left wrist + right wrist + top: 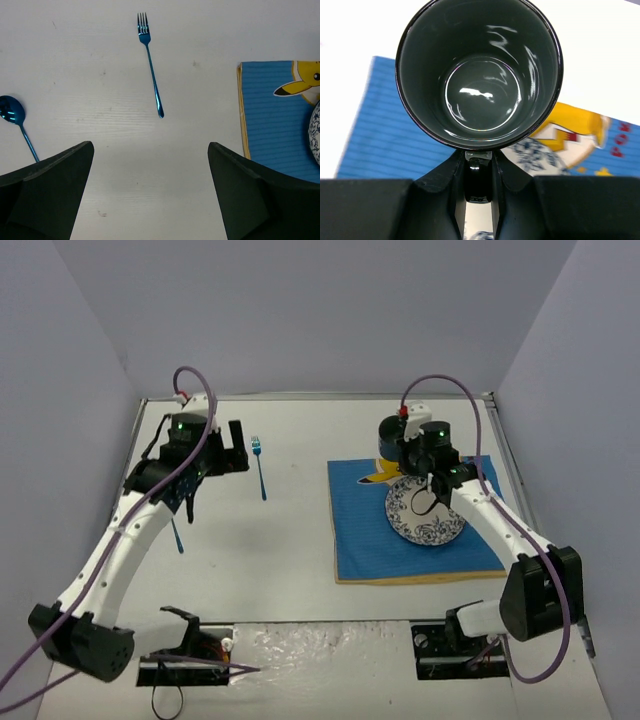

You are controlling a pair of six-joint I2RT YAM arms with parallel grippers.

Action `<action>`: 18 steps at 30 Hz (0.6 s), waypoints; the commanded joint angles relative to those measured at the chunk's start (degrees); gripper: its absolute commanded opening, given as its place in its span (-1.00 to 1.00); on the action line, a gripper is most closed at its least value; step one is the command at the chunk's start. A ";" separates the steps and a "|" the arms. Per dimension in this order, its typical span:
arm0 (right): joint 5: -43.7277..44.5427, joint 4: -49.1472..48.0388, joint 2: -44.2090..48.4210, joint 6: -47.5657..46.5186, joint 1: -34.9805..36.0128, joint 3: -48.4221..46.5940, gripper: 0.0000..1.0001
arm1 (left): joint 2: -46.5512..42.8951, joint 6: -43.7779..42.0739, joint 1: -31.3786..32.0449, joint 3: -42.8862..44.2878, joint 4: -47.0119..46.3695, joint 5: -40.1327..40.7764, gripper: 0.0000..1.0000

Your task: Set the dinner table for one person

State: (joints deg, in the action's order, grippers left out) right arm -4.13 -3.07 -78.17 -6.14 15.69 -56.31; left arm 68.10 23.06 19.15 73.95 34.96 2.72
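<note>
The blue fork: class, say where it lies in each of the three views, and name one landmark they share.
Top external: the blue fork lies on the table, left of centre, left of the blue cartoon mat.
Left wrist: upper centre, tines pointing up.
Right wrist: not in it.
Shared landmark: the mat, seen in all three.

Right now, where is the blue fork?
In the top view, the fork lies on the dinner table left of the blue mat, just right of the left gripper.
</note>
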 commanded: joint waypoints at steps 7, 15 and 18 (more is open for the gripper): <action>-5.06 -8.60 5.01 -8.02 -17.72 -1.59 -1.00 | -13.08 -5.86 -3.94 -13.19 -0.91 -5.20 0.91; -9.68 -12.63 3.64 -13.02 -27.16 -0.04 -1.00 | -14.92 -7.80 -3.95 -15.01 0.88 -4.49 0.92; -14.75 -10.70 1.13 -14.19 -31.10 -2.30 -1.00 | -15.76 -8.23 -3.95 -15.53 1.16 -3.24 0.93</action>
State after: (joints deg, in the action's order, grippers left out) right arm -12.09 -6.13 -76.71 -16.83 -10.79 -54.14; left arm 54.30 16.60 15.62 57.96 37.35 -1.98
